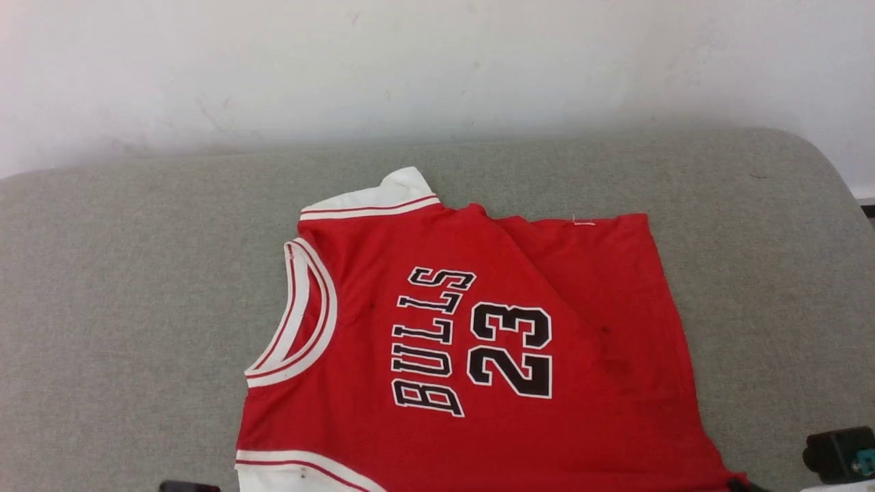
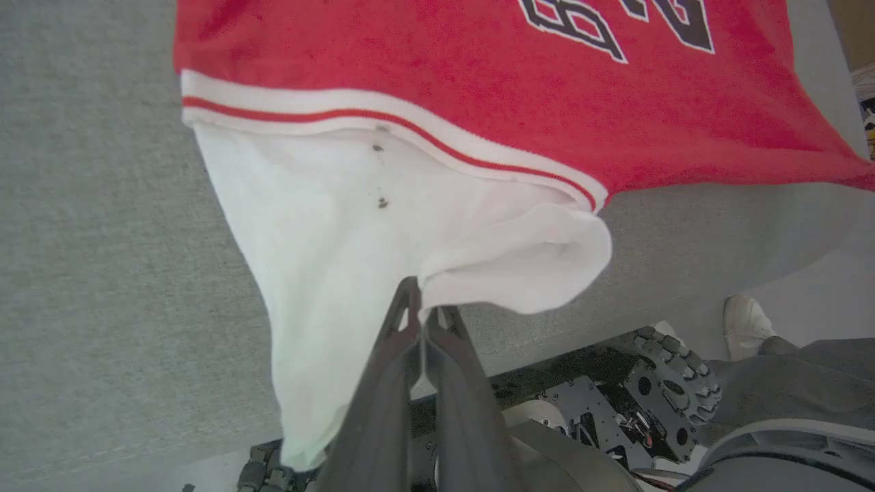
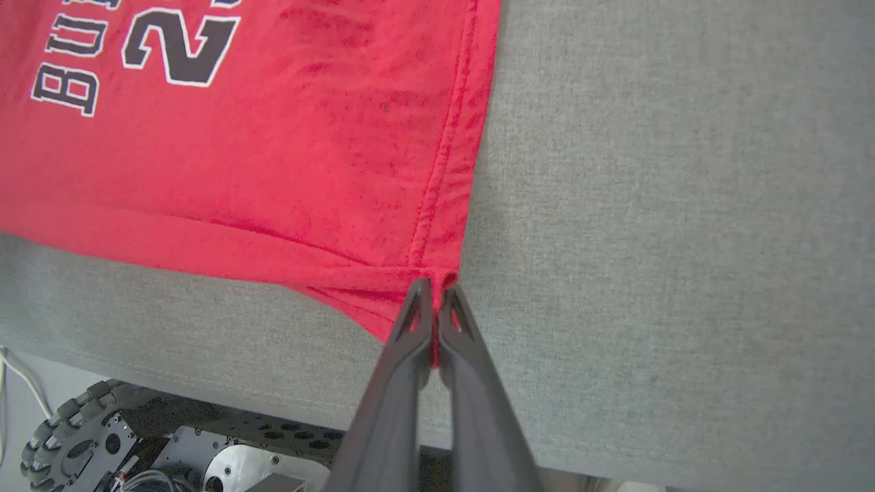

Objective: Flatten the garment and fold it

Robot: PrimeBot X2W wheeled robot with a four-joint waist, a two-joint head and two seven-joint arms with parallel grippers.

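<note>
You're mid-flatten, I judge: the red Bulls jersey [image 1: 478,342] lies on the grey cushion [image 1: 102,287] (far part doubled over), left gripper [image 2: 422,307] pinching its white sleeve [image 2: 328,225], right gripper [image 3: 435,294] its hem corner [image 3: 400,280], both at the cushion's near edge; next, draw both taut.

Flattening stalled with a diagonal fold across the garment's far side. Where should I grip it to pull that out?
Probably the far hem corner of the garment, pinched from the right over bare cushion: it lies flat and exposed just beyond the fold.
</note>
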